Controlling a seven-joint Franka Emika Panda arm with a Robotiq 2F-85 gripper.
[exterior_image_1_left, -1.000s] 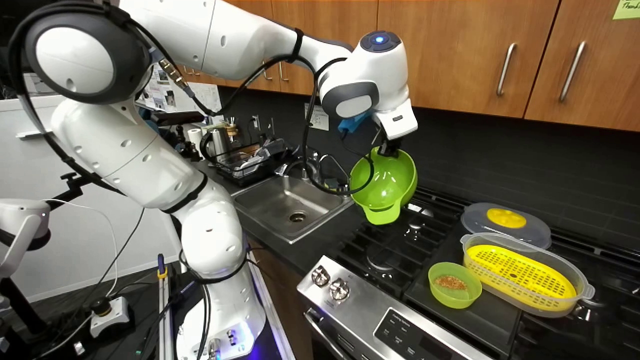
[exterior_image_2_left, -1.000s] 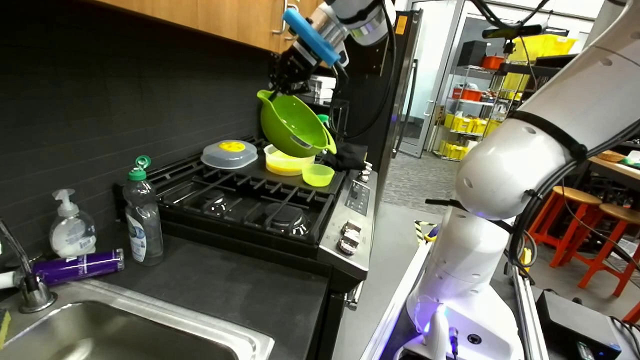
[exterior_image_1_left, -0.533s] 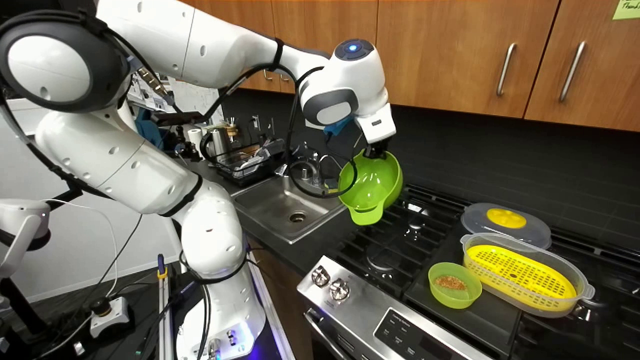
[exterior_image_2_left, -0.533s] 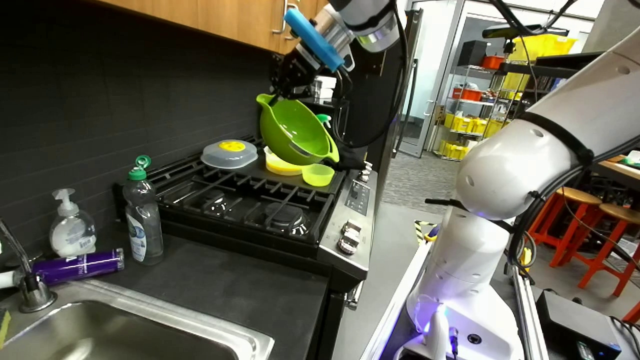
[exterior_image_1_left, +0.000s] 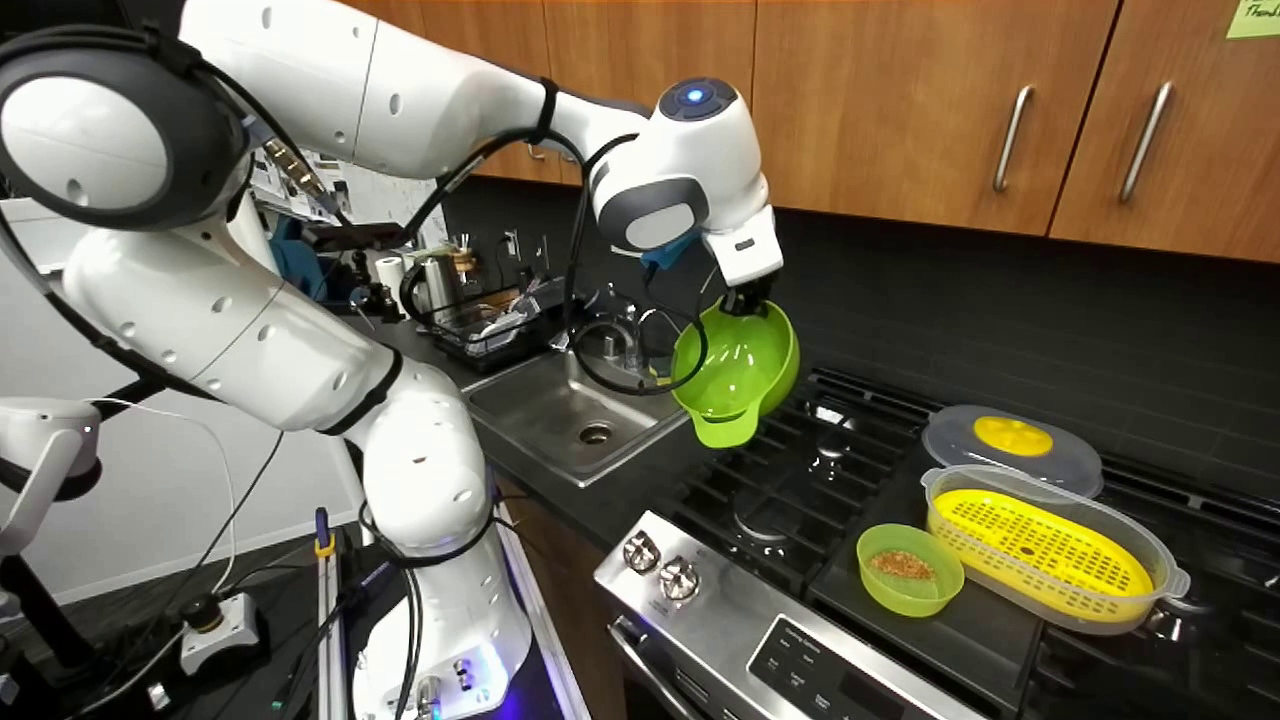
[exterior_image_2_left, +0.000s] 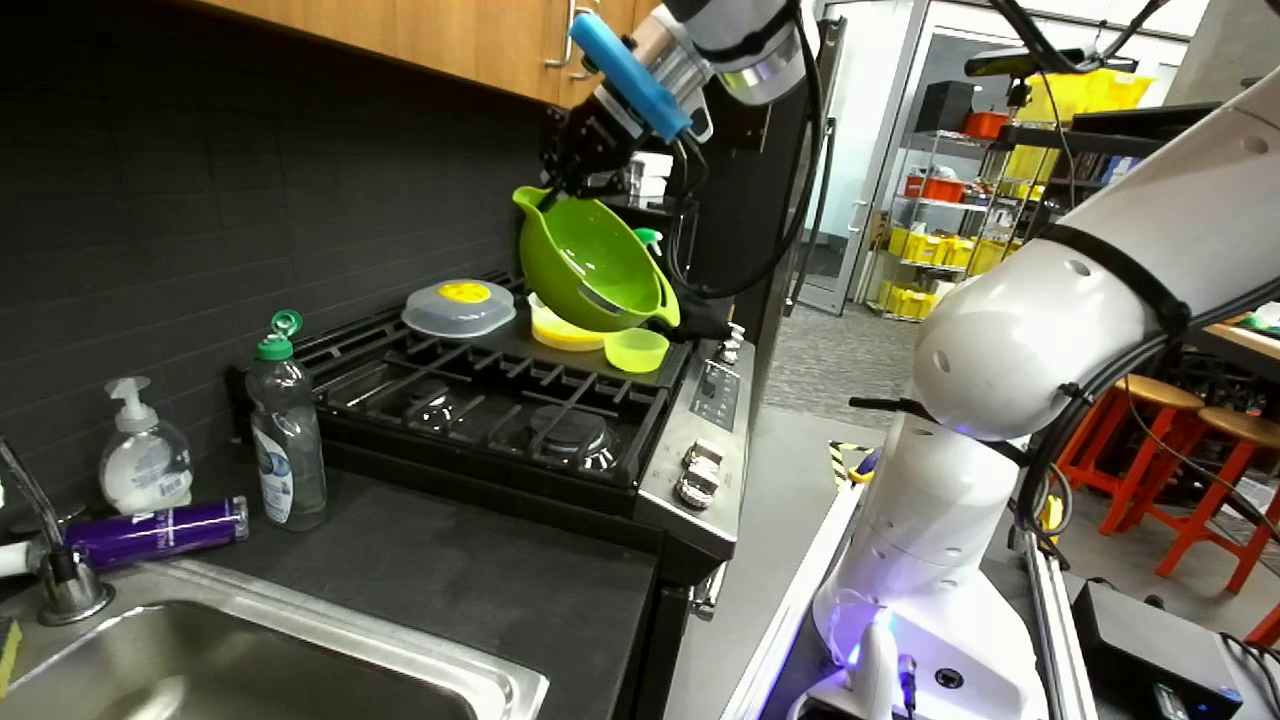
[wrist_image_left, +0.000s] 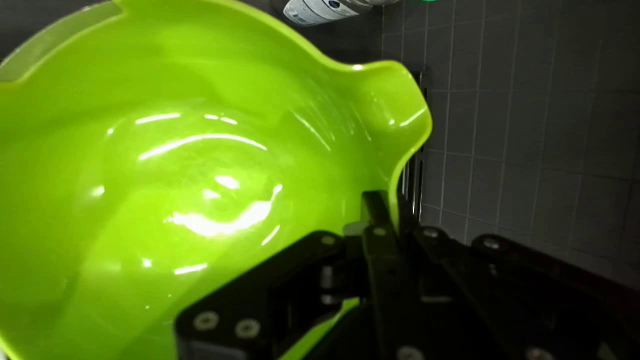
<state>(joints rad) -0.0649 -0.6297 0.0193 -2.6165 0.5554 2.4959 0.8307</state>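
A large green bowl (exterior_image_1_left: 740, 370) hangs tilted in the air near the stove's sink-side end, its spout beside my gripper (wrist_image_left: 393, 210). The jaws are closed on the bowl's rim, one finger (wrist_image_left: 376, 206) inside the wall and the other outside. In the wrist view the inside of the bowl (wrist_image_left: 200, 165) looks bare and shiny. Both exterior views show the bowl (exterior_image_2_left: 590, 260) hanging below the gripper (exterior_image_2_left: 555, 195). On the stove stands a small light-green bowl (exterior_image_1_left: 910, 600); brown grains (exterior_image_1_left: 903, 565) lie in it. Beside it, a clear oblong container (exterior_image_1_left: 1165, 580) holds a yellow perforated insert (exterior_image_1_left: 1040, 540).
A grey lid (exterior_image_1_left: 950, 440) with a yellow centre lies behind the container. Wooden cabinets (exterior_image_1_left: 900, 110) overhang the stove grates (exterior_image_2_left: 480, 400). Near the sink (exterior_image_2_left: 400, 660) are a dish-soap bottle (exterior_image_2_left: 285, 450), a pump bottle (exterior_image_2_left: 145, 460) and a purple cylinder (exterior_image_2_left: 160, 533).
The arm has carried the big bowl sinkward, away from the small bowl. It moved only a little in the last half second. The grip on the rim looks unchanged.
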